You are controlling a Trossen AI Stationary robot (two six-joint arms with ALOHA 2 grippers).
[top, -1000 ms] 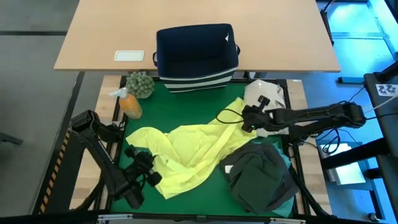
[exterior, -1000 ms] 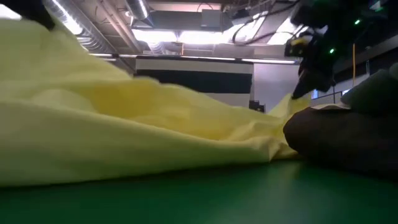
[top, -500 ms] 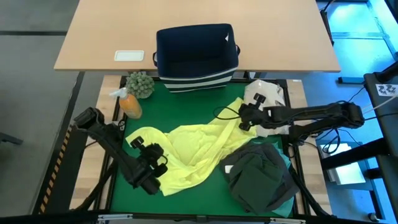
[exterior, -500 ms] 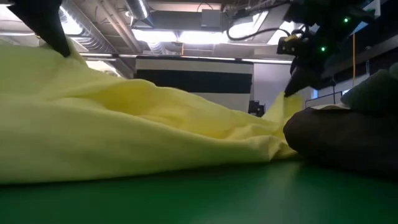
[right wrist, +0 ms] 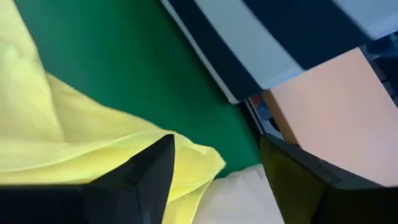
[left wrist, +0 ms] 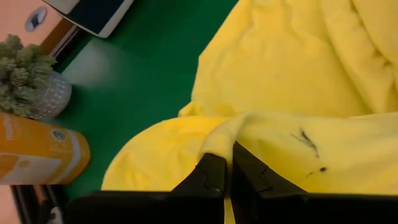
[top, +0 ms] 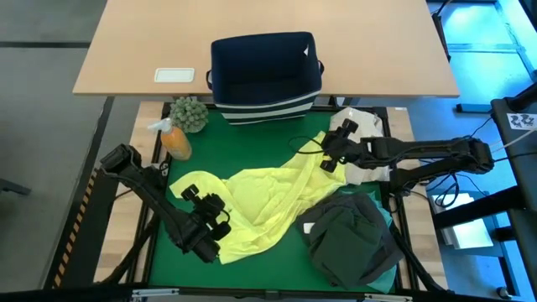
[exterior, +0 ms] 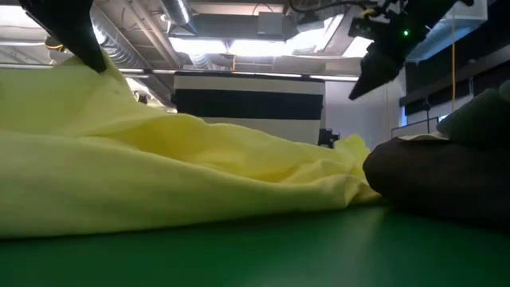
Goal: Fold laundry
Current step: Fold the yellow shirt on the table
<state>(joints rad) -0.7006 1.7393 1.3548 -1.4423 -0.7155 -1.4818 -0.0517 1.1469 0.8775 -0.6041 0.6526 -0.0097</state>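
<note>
High view: left gripper clenched on a fold of the bright yellow-green cloth shirt, which sprawls across the green table mat from those jaws up toward the right gripper. Right jaws spread, nothing between them, shirt's far corner just beside and below them. Dark olive-black and charcoal garment pile sits well apart from the left jaws, near and below the right ones, with a turquoise edge under it. Navy fabric bin with striped base stands beyond the right jaws at the mat's far edge; contents can't be made out. Cream-beige cloth bundle lies just beside the right gripper. Low view: shirt fills the foreground, one end lifted at the left gripper; right gripper hangs apart above the shirt's low tip, dark pile touching that tip. Left wrist view: fingers pressed together with a yellow fold pinched between them, rest of the shirt ahead of the jaws; orange bottle and small potted succulent off to one side. Right wrist view: fingers apart, shirt corner beside one finger but not between them, striped bin base ahead.
</note>
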